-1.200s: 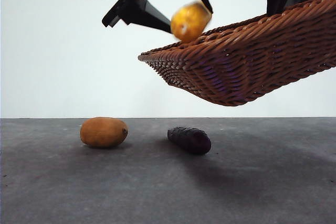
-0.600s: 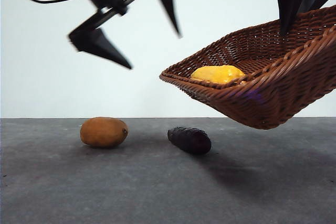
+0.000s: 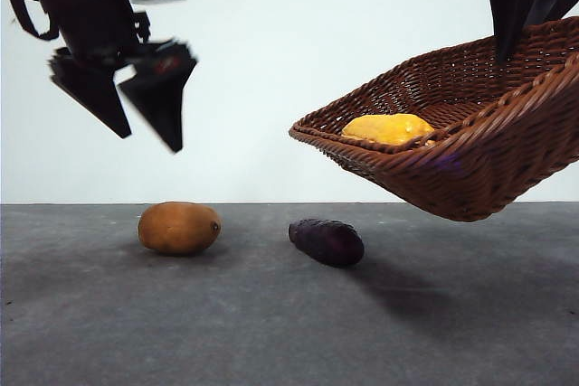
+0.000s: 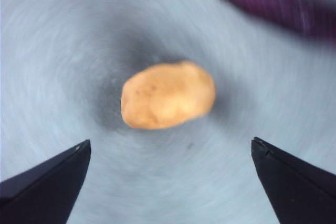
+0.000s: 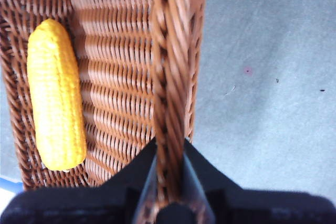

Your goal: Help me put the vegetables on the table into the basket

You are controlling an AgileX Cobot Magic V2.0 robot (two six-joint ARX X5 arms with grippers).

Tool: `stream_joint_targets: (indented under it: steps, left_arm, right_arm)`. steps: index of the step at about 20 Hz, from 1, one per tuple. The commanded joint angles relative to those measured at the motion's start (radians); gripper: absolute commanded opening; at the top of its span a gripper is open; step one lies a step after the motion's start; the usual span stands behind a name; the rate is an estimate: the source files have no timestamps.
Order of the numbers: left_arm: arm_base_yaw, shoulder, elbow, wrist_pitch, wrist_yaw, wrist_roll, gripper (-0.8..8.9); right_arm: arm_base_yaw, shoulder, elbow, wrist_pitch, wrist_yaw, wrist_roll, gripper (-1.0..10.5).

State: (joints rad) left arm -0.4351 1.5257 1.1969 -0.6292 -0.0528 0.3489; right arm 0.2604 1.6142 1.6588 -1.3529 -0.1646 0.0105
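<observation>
Left end effector (image 3: 136,106) swung over potato (image 3: 179,228), jaws spread, right end effector (image 5: 169,182) clamping tilted basket (image 3: 470,160) rim

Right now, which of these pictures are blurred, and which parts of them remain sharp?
Left wrist view: the table is smeared in a swirl, the potato soft. Front view: only the left gripper is blurred. Right wrist view: sharp, the basket weave and the corn clear.
</observation>
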Motion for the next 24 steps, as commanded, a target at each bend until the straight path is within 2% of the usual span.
stream_joint_targets:
  steps: [1, 3, 5, 9, 12, 24]
  left_arm:
    - [-0.002, 0.03, -0.004, 0.008, -0.002, 0.383, 5.74]
    - [-0.002, 0.058, -0.004, 0.026, -0.004, 0.492, 5.75]
    - [0.003, 0.098, -0.004, 0.029, -0.004, 0.547, 5.75]
    - [0.007, 0.168, -0.004, 0.05, -0.004, 0.566, 5.77]
    - [0.007, 0.176, -0.004, 0.101, -0.003, 0.58, 7.06]
    - [0.012, 0.228, -0.004, 0.184, 0.014, 0.607, 7.05]
  right_arm:
    - [0.0, -0.009, -0.009, 0.014, -0.01, -0.014, -0.2]
    - [0.0, -0.009, -0.009, 0.021, -0.01, -0.017, -0.2]
    - [0.0, -0.009, -0.009, 0.02, -0.01, -0.023, -0.2]
    - [0.0, -0.009, -0.009, 0.017, -0.01, -0.041, -0.2]
    - [0.0, -0.009, -0.009, 0.019, -0.01, -0.042, -0.2]
    - [0.0, -0.009, -0.009, 0.021, -0.01, -0.045, -0.2]
